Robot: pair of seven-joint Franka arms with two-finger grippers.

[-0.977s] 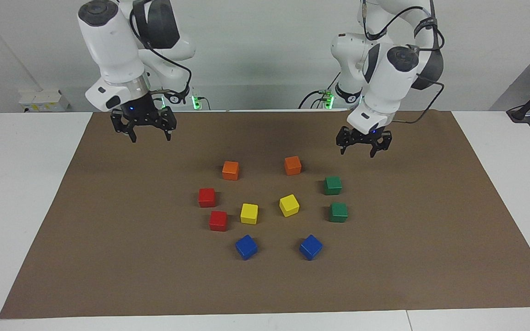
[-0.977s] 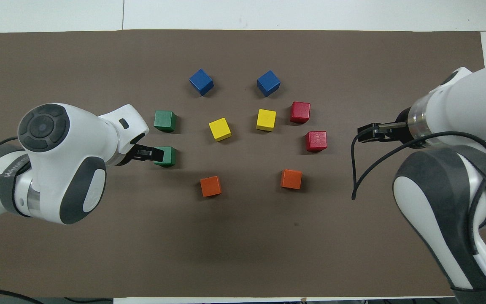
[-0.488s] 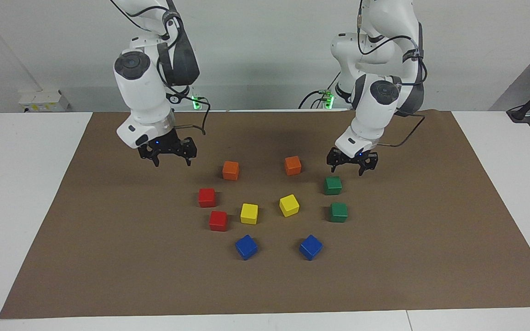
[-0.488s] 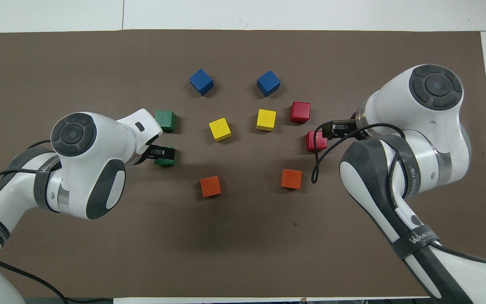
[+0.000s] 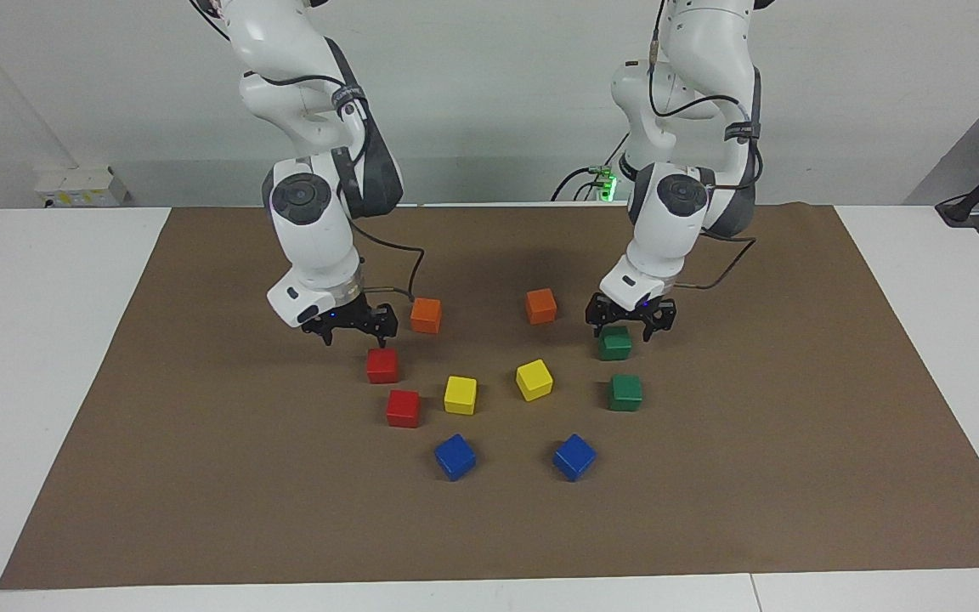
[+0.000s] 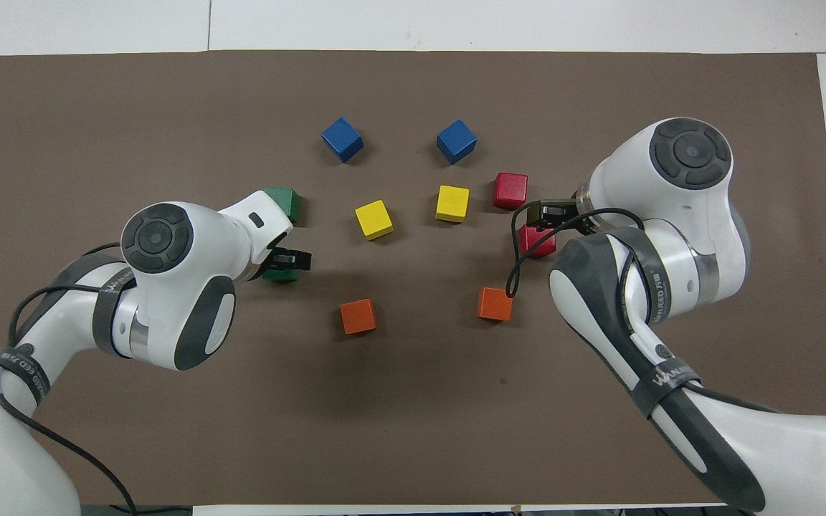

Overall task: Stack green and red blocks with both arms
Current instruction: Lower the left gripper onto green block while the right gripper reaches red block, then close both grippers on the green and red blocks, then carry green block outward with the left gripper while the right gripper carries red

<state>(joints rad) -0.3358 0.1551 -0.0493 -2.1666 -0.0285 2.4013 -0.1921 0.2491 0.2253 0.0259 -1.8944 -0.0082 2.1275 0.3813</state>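
Bench (image 5: 56,357) scene, approach step: left claw (image 5: 629,321), spread, hung just over the green block (image 5: 615,343) nearer the robots; right claw (image 5: 351,333), spread, stood just above the nearer red block (image 5: 382,365). Next, seemingly: descend, straddle, pinch.

Brown mat (image 5: 200,476) on white table (image 5: 31,340). Cubes: two red (image 5: 382,365), two dark green (image 5: 625,393), two orange (image 5: 426,315), two yellow (image 5: 460,395), two blue (image 5: 455,456). Arms white-grey, grippers black.
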